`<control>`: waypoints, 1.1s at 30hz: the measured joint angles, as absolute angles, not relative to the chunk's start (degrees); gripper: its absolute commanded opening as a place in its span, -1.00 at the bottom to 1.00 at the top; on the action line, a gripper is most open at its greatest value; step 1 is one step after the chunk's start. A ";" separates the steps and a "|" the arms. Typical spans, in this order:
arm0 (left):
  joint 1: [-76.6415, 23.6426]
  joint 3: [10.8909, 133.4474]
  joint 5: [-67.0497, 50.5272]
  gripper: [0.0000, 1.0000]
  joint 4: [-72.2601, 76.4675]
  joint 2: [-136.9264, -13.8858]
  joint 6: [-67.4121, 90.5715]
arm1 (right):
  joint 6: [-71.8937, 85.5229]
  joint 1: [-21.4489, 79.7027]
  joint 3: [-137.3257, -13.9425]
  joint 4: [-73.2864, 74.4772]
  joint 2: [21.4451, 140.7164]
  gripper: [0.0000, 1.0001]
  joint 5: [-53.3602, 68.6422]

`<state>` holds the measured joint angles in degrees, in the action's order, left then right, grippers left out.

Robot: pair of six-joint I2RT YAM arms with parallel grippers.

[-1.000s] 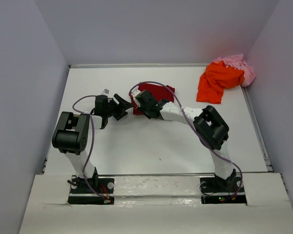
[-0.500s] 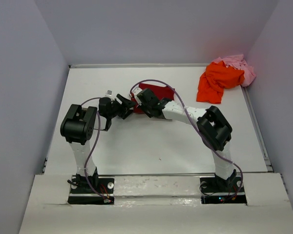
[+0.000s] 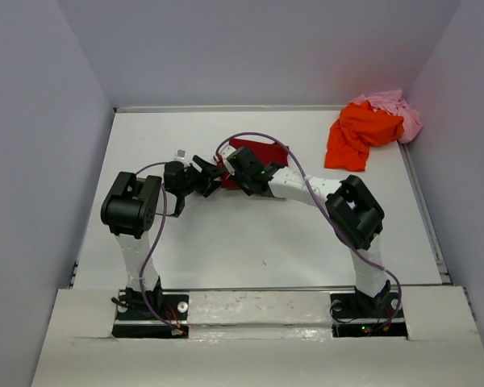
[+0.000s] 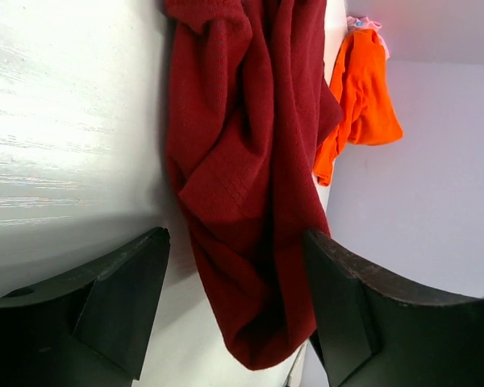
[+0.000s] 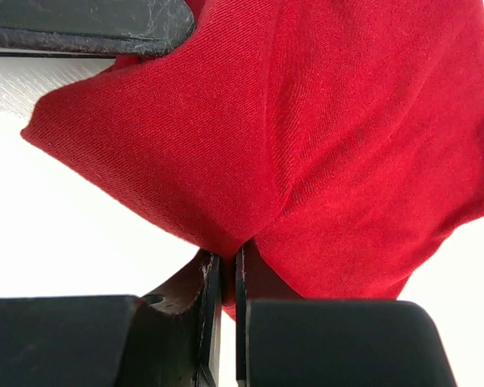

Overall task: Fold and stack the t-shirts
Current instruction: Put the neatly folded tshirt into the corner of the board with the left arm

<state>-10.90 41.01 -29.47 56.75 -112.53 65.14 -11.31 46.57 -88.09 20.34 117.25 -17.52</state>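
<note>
**Left arm.** Over the last second the left tool (image 3: 210, 175) has advanced to the right, toward the middle of the desk (image 3: 250, 242), and its elbow has drawn in with it. Most of that travel falls in the first half of the second; since then it has barely shifted. Its jaws stand wide apart and grip nothing. In the left wrist view the bunched near end of the dark red t-shirt (image 3: 262, 151) lies in line between the two fingers. Contact cannot be confirmed.

**Centre.** The dark red t-shirt lies crumpled and unfolded at mid-desk, toward the far side.

**Right arm.** The right tool (image 5: 224, 274) is clamped shut on a pinch of the dark red cloth at the garment's left edge. Its position is almost unchanged.

**Far right.** The orange t-shirt (image 3: 356, 133) and the pink t-shirt (image 3: 395, 105) lie heaped together in the far right corner, untouched.

**Assessment.** The left arm appears positioned for a second hold, so the garment can be spread. No fold is made; the task is at an early stage.
</note>
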 measured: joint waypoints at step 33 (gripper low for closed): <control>-10.37 41.08 -28.45 0.58 48.01 -107.31 62.17 | -10.41 46.57 -88.09 20.62 117.25 -1.00 -17.32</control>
